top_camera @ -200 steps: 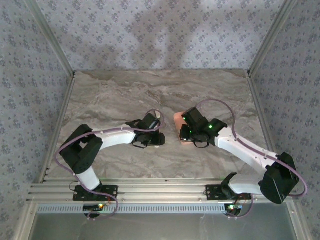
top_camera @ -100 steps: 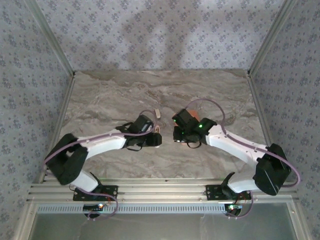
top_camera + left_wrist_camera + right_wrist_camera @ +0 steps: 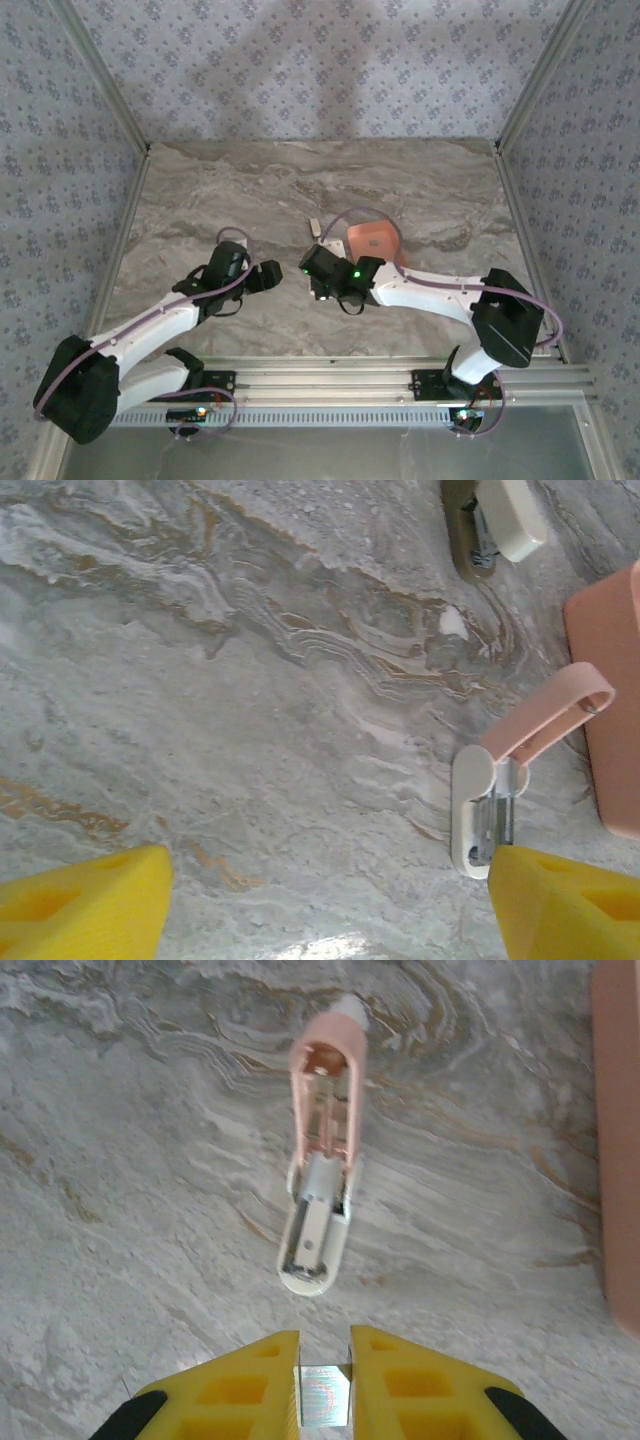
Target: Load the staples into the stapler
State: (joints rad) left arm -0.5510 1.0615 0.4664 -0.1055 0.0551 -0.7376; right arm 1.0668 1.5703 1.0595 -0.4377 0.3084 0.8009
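My right hand [image 3: 323, 1355] is clamped on the staples [image 3: 322, 1397], a small metallic block pinched between the two yellow fingers, well above the desk [image 3: 150, 1160]. My left hand [image 3: 325, 880] stands wide apart with nothing in it. Its right finger [image 3: 565, 905] is just beside the white end of the stapler [image 3: 318, 1215].

The stapler lies straight ahead of my right hand, near it but apart. Its long axis runs almost along my line of reach, leaning a little to the right as it goes away. The white base end points back at me. The rail [image 3: 315, 1222] lies open and faces up. The pink lid [image 3: 328, 1080] is swung up and back at the far end, so the channel is clear from above.

That line-up is what the next move turns on, I judge. The staples must go forward and down, with the strip lying along the rail, not across it. I cannot tell from here which way the strip's own length runs in my grip.

My right hand is the one to go. My left is close enough to steady the base.

Further off lie a small white piece [image 3: 505, 520] and, to the right, the tray [image 3: 615, 1140].
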